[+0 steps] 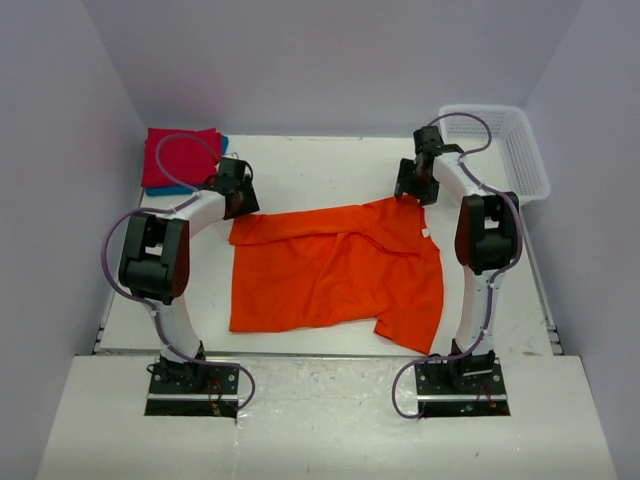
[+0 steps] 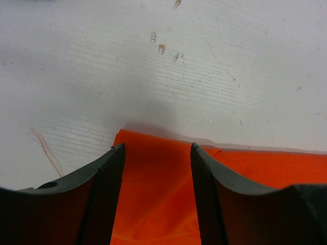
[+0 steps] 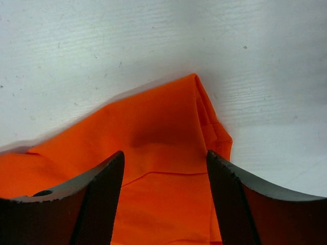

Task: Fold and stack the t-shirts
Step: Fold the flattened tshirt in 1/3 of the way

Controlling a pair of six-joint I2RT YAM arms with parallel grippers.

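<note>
Top external: orange t-shirt (image 1: 320, 270) lies spread on worktop (image 1: 320, 165).
Left tool (image 2: 156, 149) and right tool (image 3: 165, 154) — both part open — straddle its far corners.

Tbl (image 1: 300, 165): orange tee (image 1: 330, 270) ctr, red tee (image 1: 175, 160) on blue tee (image 1: 163, 189) far-L, basket (image 1: 530, 160) far-R.

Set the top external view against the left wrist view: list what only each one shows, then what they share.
Only the top external view: the whole orange t-shirt, the red t-shirt lying on the blue t-shirt at the far left, and the white basket. Only the left wrist view: small scuff marks on the table, and the jaws standing apart over the shirt's corner. Shared: orange cloth on the white table.
</note>
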